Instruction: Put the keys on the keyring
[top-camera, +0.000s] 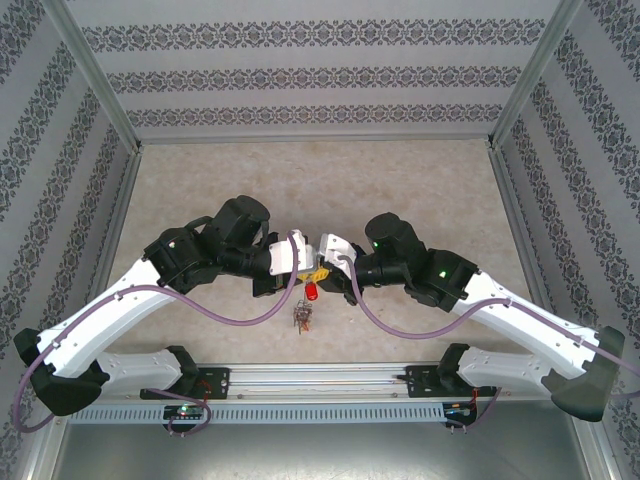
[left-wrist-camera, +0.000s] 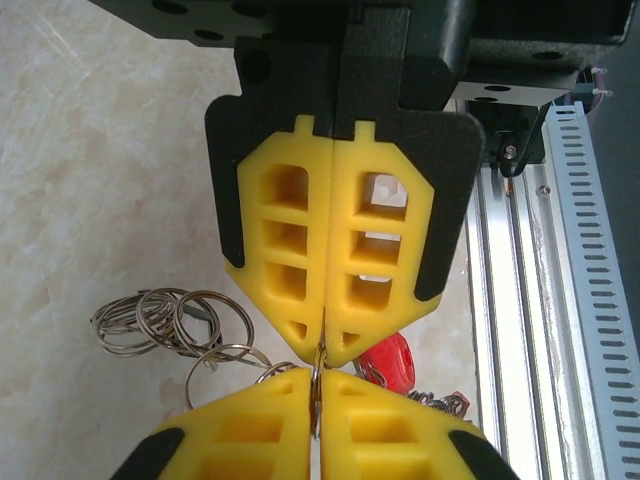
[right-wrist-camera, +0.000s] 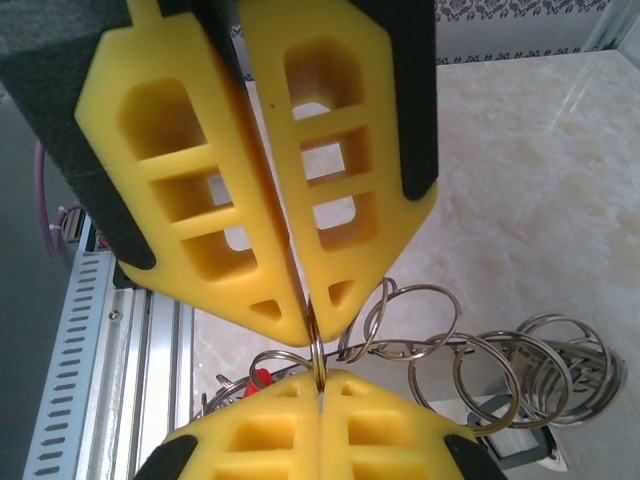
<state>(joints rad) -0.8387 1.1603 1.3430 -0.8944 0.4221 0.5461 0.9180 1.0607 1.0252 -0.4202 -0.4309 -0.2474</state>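
Top view: a beige stone-look table (top-camera: 320, 180) sits inside patterned walls (top-camera: 320, 70) on three sides, with metal posts at the corners. A slotted rail (top-camera: 320, 385) runs along the near edge. The two arms bend inward and meet at mid-table. The left gripper (top-camera: 308, 270) and right gripper (top-camera: 324, 268) stand tip to tip. A red tag (top-camera: 312, 291) shows just below them, and the keys (top-camera: 303, 318) are bunched a little nearer the rail. The far half of the table is bare, and both side walls are well apart from the grippers.

Left wrist view: the left gripper (left-wrist-camera: 317, 376) has its yellow fingers pressed together, pinching the thin wire of the keyring (left-wrist-camera: 318, 387). The right gripper (left-wrist-camera: 325, 352) faces it, jaws likewise together on the same wire, with the tips almost touching. Small rings (left-wrist-camera: 165, 320) fan out to the left over the table, and the red tag (left-wrist-camera: 388, 360) hangs to the right. The rail (left-wrist-camera: 540, 300) lies close on the right.

Right wrist view: the right gripper (right-wrist-camera: 320, 376) is clamped on the keyring (right-wrist-camera: 316, 352), and the left gripper (right-wrist-camera: 305, 335) above it grips the same loop. Small rings (right-wrist-camera: 480, 370) spread to the right over open table. The red tag (right-wrist-camera: 260, 378) peeks out on the left, near the rail (right-wrist-camera: 100, 360).
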